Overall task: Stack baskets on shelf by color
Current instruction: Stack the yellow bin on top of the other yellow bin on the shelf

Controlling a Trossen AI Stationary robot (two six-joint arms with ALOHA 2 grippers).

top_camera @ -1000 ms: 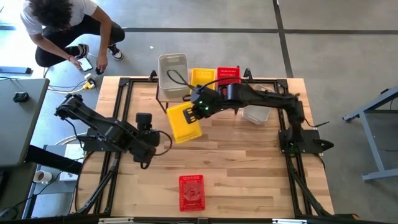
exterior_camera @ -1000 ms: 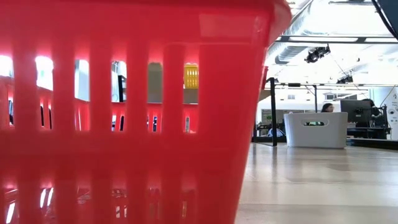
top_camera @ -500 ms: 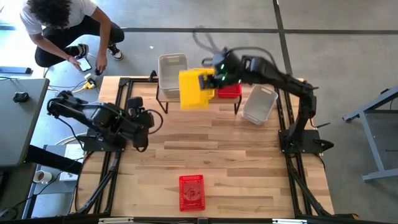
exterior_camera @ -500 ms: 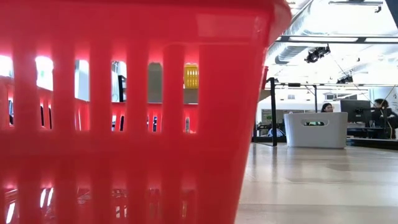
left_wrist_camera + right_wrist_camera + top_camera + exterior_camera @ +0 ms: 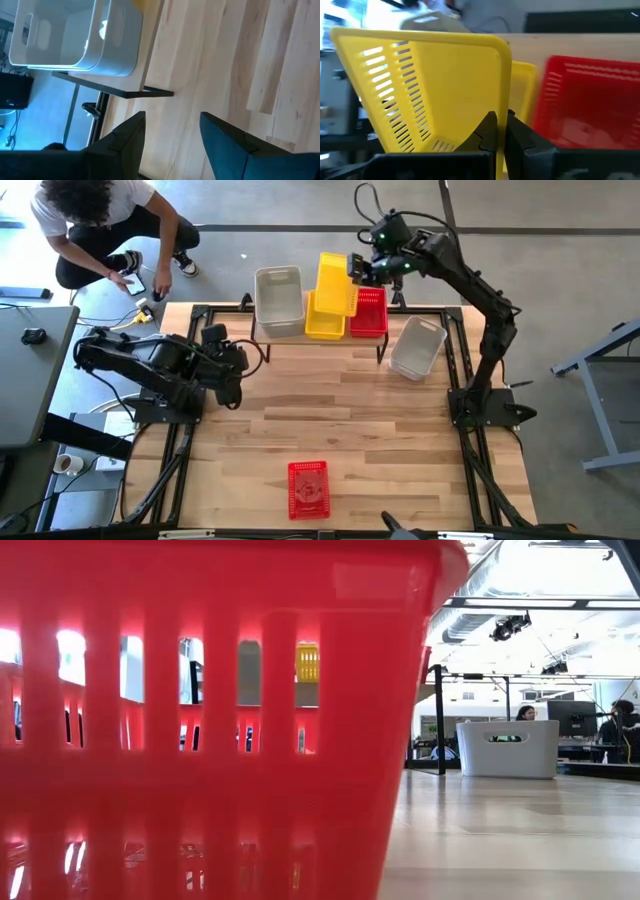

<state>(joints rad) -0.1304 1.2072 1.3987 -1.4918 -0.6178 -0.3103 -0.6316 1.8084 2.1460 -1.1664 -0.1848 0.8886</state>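
Observation:
My right gripper is shut on a yellow basket and holds it in the air over the far end of the table, above the shelf. On the shelf stand a grey basket, a yellow basket and a red basket. Another grey basket rests on the table right of the shelf. A red basket stands near the front edge. My left gripper is open over the table's left side, holding nothing. My right gripper has the yellow basket by one long wall near its rim, one finger inside the basket and the other outside. The basket is lifted clear and tilted, its open side turned toward the wrist, above the yellow basket on the shelf.
A person crouches on the floor beyond the table's far left corner. In the low view the near red basket fills most of the picture; the grey basket shows behind it. Bare wooden tabletop lies between the shelf and the front red basket.
My right gripper has carried the yellow basket from the middle of the table up and toward the far edge, over the shelf, turning it on the way. My left gripper has drawn back toward the far left, staying open.

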